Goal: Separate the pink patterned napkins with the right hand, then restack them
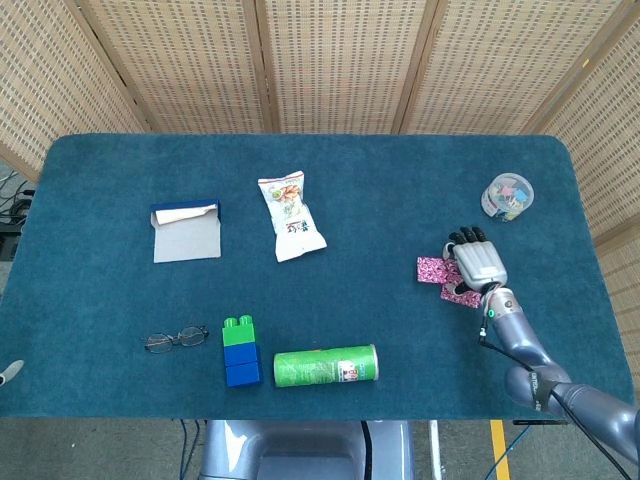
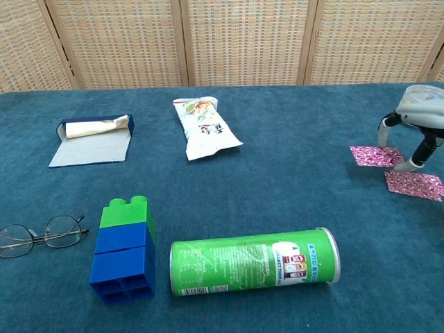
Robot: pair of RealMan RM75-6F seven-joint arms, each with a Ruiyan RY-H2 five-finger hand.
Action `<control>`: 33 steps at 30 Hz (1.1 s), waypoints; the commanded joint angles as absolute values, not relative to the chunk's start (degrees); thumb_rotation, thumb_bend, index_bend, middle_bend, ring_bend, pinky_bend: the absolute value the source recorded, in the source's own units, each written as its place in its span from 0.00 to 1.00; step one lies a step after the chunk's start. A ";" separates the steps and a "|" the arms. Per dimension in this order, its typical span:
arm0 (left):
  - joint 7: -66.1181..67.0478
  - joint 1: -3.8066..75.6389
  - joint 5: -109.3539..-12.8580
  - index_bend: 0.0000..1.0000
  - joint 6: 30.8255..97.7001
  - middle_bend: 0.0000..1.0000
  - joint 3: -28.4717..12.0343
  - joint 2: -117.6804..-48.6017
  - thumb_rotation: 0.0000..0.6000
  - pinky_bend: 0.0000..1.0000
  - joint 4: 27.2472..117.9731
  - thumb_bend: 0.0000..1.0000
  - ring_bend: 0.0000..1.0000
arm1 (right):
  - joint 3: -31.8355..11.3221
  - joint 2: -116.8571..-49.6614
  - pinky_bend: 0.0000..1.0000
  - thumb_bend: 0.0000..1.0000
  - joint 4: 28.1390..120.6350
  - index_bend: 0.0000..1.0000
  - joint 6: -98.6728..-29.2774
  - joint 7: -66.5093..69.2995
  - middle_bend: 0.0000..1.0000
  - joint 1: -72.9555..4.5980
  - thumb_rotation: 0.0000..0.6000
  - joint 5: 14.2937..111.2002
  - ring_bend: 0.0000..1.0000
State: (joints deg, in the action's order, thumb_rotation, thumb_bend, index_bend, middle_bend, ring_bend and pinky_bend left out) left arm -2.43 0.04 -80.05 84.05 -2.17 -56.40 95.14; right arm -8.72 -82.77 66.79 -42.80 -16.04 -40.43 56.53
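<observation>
While the right robot hand (image 1: 480, 264) hangs palm-down near the right edge of the table (image 1: 90, 330), its fingers (image 2: 383, 132) reach down to the two pink napkins. One napkin (image 2: 375, 156) has a fingertip touching its far edge; the second napkin (image 2: 414, 184) lies just beside it toward the front edge, separate in the chest view, another fingertip between the two. Whether either is pinched or held cannot be told; the fingers are apart. Of the left robot hand only a fingertip is seen, at the left edge of the head view.

Elsewhere on the table, one of each: a small clear tub (image 1: 507, 196) near the right far corner, a snack bag (image 1: 290, 215) mid-table, an open blue box (image 1: 185, 231) left of it, glasses (image 1: 175, 340), a block stack (image 1: 240, 351) and a green can (image 1: 326, 366) lying along the front edge.
</observation>
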 commanded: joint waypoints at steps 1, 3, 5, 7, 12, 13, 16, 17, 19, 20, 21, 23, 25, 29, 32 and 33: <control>-2.27 0.08 -80.15 0.10 84.12 0.00 -2.19 -56.35 1.00 0.00 95.30 0.05 0.00 | -7.97 -81.52 0.00 0.36 68.12 0.44 -43.98 -15.68 0.17 -39.11 1.00 56.81 0.00; -2.12 0.14 -80.27 0.10 84.14 0.00 -2.20 -56.30 1.00 0.00 95.50 0.05 0.00 | -7.49 -80.98 0.00 0.36 68.49 0.44 -44.55 -15.43 0.17 -38.33 1.00 57.04 0.00; -2.02 0.18 -80.38 0.10 84.19 0.00 -2.19 -56.27 1.00 0.00 95.67 0.05 0.00 | -7.12 -80.61 0.00 0.36 68.66 0.44 -44.93 -14.97 0.17 -37.63 1.00 57.26 0.00; -1.85 0.21 -80.48 0.10 84.24 0.00 -2.18 -56.28 1.00 0.00 95.83 0.05 0.00 | -6.71 -80.34 0.00 0.36 68.51 0.44 -45.16 -14.47 0.17 -36.92 1.00 57.41 0.00; -1.47 0.27 -80.91 0.10 84.43 0.00 -2.10 -56.21 1.00 0.00 96.40 0.05 0.00 | -6.27 -80.23 0.00 0.36 67.65 0.44 -45.58 -12.88 0.17 -35.60 1.00 57.87 0.00; -1.40 0.27 -80.93 0.10 84.47 0.00 -2.10 -56.19 1.00 0.00 96.48 0.05 0.00 | -6.26 -80.25 0.00 0.36 67.48 0.44 -45.58 -12.67 0.17 -35.48 1.00 57.93 0.00; -1.23 0.22 -81.10 0.10 84.71 0.00 -2.08 -56.11 1.00 0.00 96.79 0.05 0.00 | -6.30 -80.54 0.00 0.36 66.38 0.44 -45.38 -12.09 0.17 -35.32 1.00 58.12 0.00; -1.22 0.18 -81.10 0.10 84.75 0.00 -2.05 -56.08 1.00 0.00 96.85 0.05 0.00 | -6.34 -80.66 0.00 0.36 66.05 0.44 -45.26 -11.91 0.17 -35.32 1.00 58.17 0.00; -1.27 0.00 -81.00 0.10 84.89 0.00 -1.98 -55.98 1.00 0.00 96.95 0.05 0.00 | -6.44 -80.99 0.00 0.36 65.12 0.44 -44.80 -11.43 0.16 -35.43 1.00 58.41 0.00; -1.29 -0.05 -80.96 0.10 84.94 0.00 -1.96 -55.95 1.00 0.00 96.96 0.05 0.00 | -6.46 -81.12 0.00 0.36 64.83 0.43 -44.64 -11.30 0.16 -35.47 1.00 58.47 0.00; -1.34 -0.14 -80.86 0.10 85.01 0.00 -1.94 -55.90 1.00 0.00 96.96 0.05 0.00 | -6.50 -81.38 0.00 0.36 64.23 0.43 -44.37 -11.06 0.16 -35.52 1.00 58.60 0.00; -1.45 -0.24 -80.80 0.10 85.06 0.00 -1.89 -55.83 1.00 0.00 96.90 0.05 0.00 | -6.47 -81.76 0.00 0.36 63.33 0.42 -43.78 -10.82 0.15 -35.63 1.00 58.75 0.00; -1.57 -0.33 -80.70 0.10 85.13 0.00 -1.90 -55.76 1.00 0.00 96.78 0.05 0.00 | -6.39 -82.20 0.00 0.36 62.38 0.41 -43.09 -10.54 0.15 -35.67 1.00 58.75 0.00; -1.67 -0.27 -80.76 0.10 85.12 0.00 -1.94 -55.74 1.00 0.00 96.73 0.05 0.00 | -6.41 -82.50 0.00 0.36 61.45 0.38 -42.34 -10.20 0.14 -35.77 1.00 59.04 0.00; -1.64 -0.23 -80.81 0.10 85.06 0.00 -1.91 -55.75 1.00 0.00 96.70 0.05 0.00 | -6.39 -82.54 0.00 0.36 61.28 0.34 -42.19 -10.08 0.13 -35.67 1.00 59.22 0.00; -1.65 -0.22 -80.79 0.10 85.03 0.00 -1.92 -55.75 1.00 0.00 96.71 0.05 0.00 | -6.38 -82.52 0.00 0.36 61.28 0.34 -42.10 -10.10 0.13 -35.67 1.00 59.23 0.00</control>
